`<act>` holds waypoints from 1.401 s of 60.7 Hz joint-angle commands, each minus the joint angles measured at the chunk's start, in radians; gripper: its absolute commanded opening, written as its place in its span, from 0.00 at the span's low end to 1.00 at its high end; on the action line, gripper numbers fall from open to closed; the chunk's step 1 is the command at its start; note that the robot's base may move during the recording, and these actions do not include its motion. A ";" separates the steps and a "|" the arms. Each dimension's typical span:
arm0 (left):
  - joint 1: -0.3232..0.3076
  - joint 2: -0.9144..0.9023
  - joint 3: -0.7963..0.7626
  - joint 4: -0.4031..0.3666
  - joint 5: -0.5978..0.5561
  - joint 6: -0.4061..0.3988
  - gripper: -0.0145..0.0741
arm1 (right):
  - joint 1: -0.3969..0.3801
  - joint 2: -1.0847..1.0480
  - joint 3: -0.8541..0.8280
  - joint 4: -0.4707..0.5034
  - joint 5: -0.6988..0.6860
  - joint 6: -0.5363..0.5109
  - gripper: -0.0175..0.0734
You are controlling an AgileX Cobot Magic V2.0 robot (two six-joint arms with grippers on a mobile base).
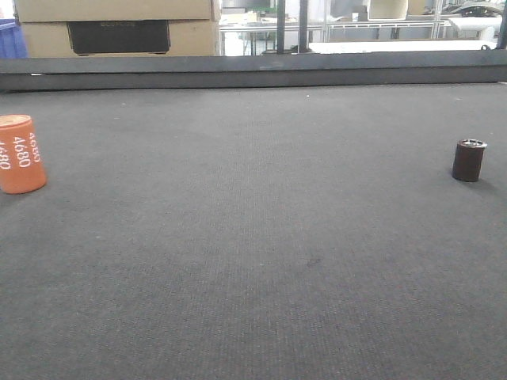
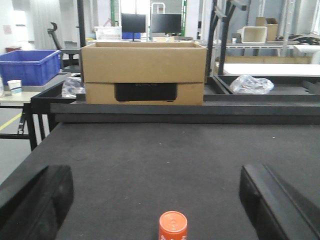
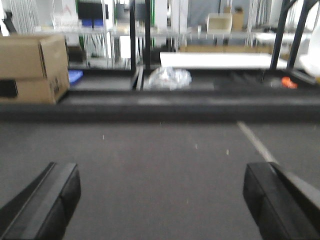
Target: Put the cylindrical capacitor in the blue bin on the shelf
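Observation:
The cylindrical capacitor (image 1: 469, 160), a short dark cylinder with a silvery top, stands upright on the dark mat at the far right. It does not show in either wrist view. My left gripper (image 2: 157, 200) is open, and an orange cylinder (image 2: 173, 226) printed "4680" (image 1: 21, 154) stands low between its wide-spread fingers without touching them. My right gripper (image 3: 160, 200) is open over bare mat. A blue bin (image 2: 30, 65) rests on a side table beyond the left end of the table. Metal shelving stands in the background.
A raised dark rail (image 1: 253, 70) runs along the mat's far edge. Behind it stands a cardboard box (image 2: 144, 72) with a black handle cut-out. A crumpled plastic bag (image 2: 253, 83) lies behind the rail to the right. A pale line (image 3: 255, 141) crosses the mat.

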 commanded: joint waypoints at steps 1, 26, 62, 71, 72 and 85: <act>-0.009 0.008 -0.008 0.001 -0.010 -0.008 0.85 | 0.001 0.069 0.017 0.000 0.007 0.000 0.82; -0.009 0.008 -0.008 -0.004 -0.019 -0.008 0.85 | 0.055 0.299 0.453 0.000 -0.566 0.000 0.82; -0.009 0.008 -0.008 -0.004 -0.034 -0.008 0.85 | 0.060 0.955 0.415 -0.094 -1.296 0.000 0.82; -0.009 0.008 -0.008 -0.004 -0.034 -0.008 0.85 | 0.060 1.071 0.341 -0.094 -1.296 0.006 0.82; -0.009 0.008 -0.008 -0.004 -0.034 -0.008 0.85 | 0.060 1.080 0.336 -0.094 -1.296 0.006 0.82; -0.009 0.008 -0.008 -0.004 -0.034 -0.008 0.85 | 0.060 1.199 0.246 -0.094 -1.298 0.006 0.82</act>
